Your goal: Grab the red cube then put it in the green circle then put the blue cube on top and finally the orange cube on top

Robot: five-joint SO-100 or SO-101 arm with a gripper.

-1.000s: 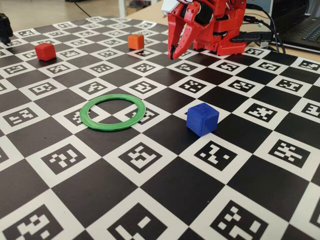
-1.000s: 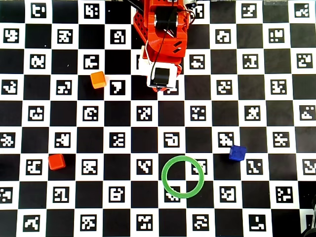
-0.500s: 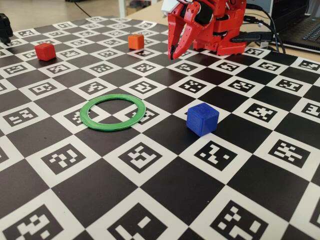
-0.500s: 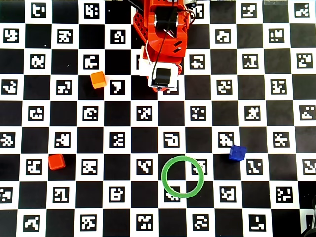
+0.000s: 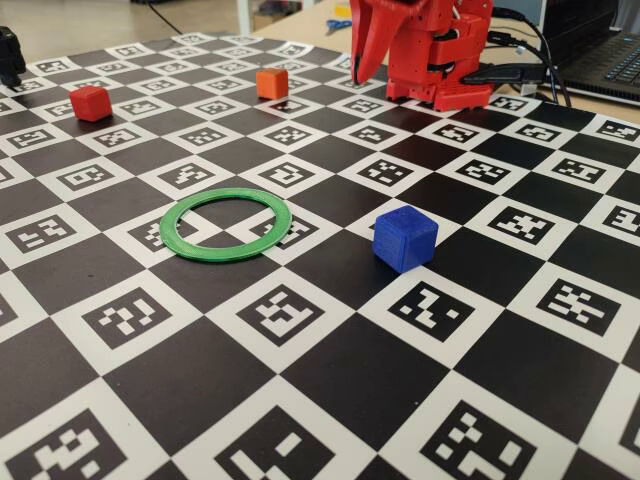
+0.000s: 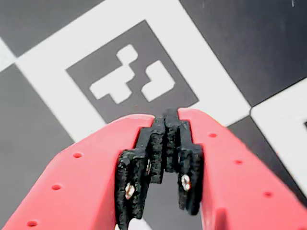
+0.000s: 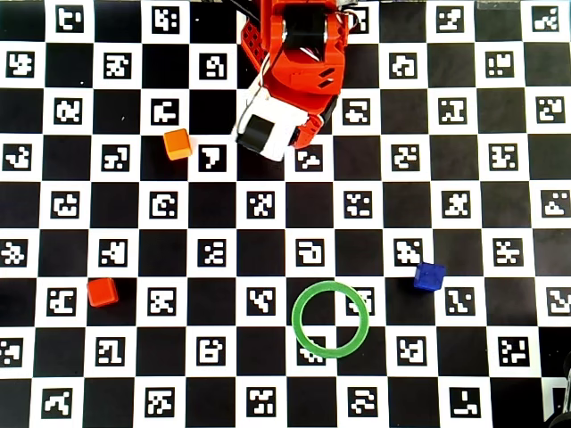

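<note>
Swinging off its rest, the gripper (image 6: 165,125) (jaws pressed together, empty) begins turning toward the red cube (image 7: 102,292), untouched near the board's left edge.

No readable text, brand names or numbers are seen in any view. The only signs are the black-and-white square fiducial markers (image 7: 310,252) printed in the white squares of the checkerboard sheet (image 5: 330,380) on the tabletop, each with a different blocky pattern. One such marker (image 6: 131,79) is seen close up in the wrist view; no characters can be made out in it.
</note>
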